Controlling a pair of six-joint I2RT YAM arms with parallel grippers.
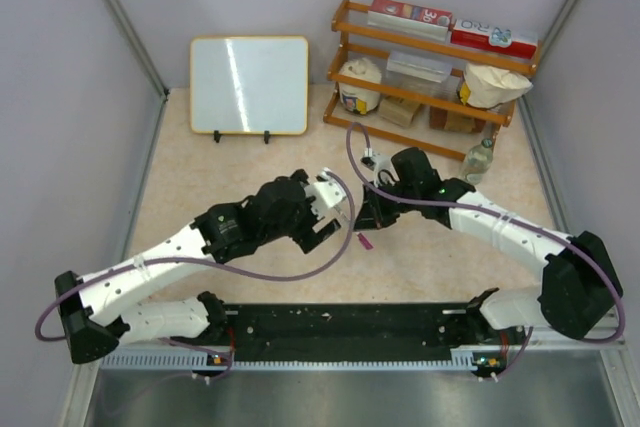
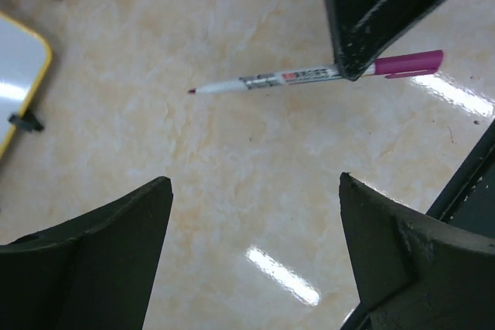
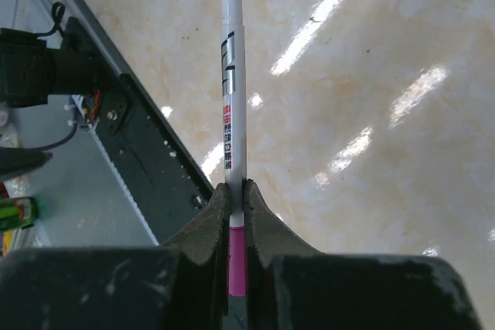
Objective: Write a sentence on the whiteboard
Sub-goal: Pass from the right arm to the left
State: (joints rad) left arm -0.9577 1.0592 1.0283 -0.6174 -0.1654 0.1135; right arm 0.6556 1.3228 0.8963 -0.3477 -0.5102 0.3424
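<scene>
The whiteboard (image 1: 248, 85) stands near the far-left corner of the surface (image 1: 200, 177), well apart from both arms. Mid-surface, the right gripper (image 3: 234, 191) clamps a pink-capped marker (image 2: 294, 77). The left gripper (image 2: 255, 183) gapes wide just beside it.

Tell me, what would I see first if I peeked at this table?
Probably the right gripper pinching a white marker with a pink end, in the middle of the table. Behind it, at the back left, stands a blank whiteboard, with a cluttered wooden shelf to its right.
</scene>
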